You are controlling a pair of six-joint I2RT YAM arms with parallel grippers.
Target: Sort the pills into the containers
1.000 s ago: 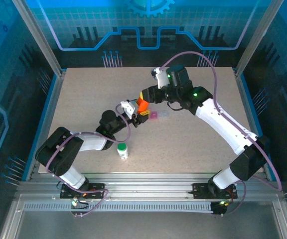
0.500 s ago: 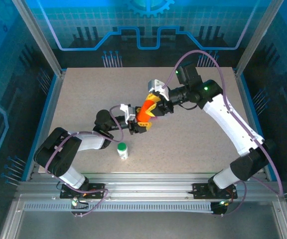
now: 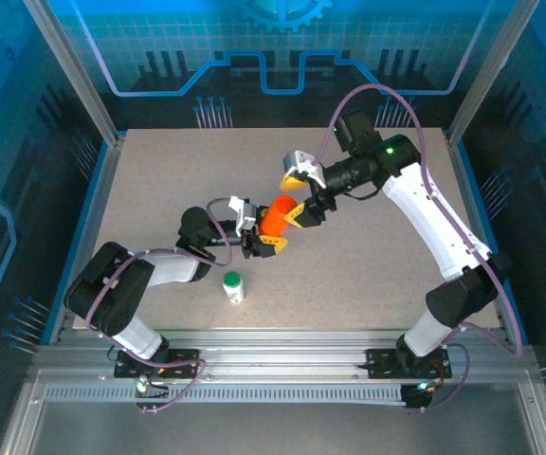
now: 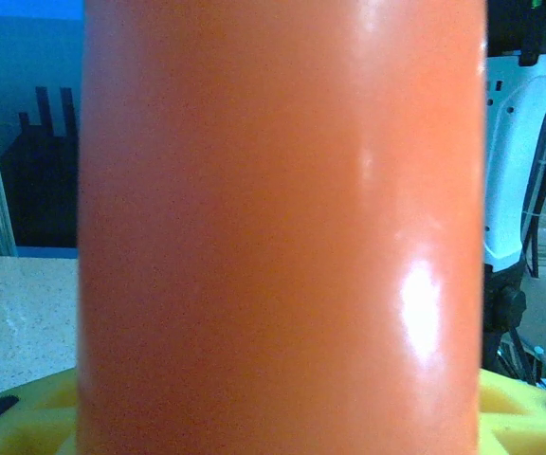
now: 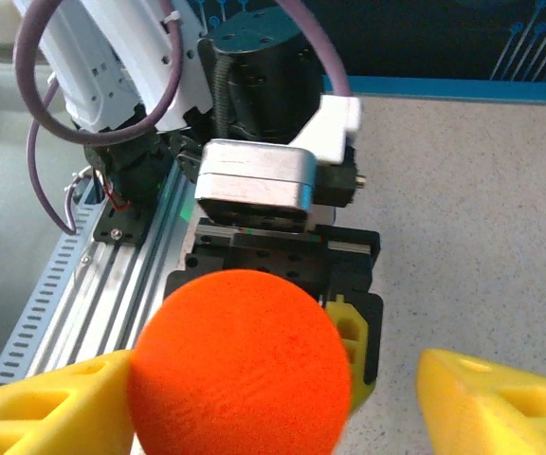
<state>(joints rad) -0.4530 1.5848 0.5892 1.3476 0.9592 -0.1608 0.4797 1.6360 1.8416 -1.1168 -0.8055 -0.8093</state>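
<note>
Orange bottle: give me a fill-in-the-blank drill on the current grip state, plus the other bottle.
1. Of the left gripper and right gripper, the one shut on the orange bottle is the ___.
2. The right gripper's jaws stand ___ at that bottle's end.
3. The white bottle upright on the table has a ___ cap.
Missing words: left; open; green.

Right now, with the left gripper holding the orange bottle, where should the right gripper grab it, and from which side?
Take the free round end of the orange bottle, the one sticking out past the left gripper, which clamps it. Come straight along the bottle's axis: the right gripper faces that end, open, a finger on each side. Close across the curved wall.
</note>
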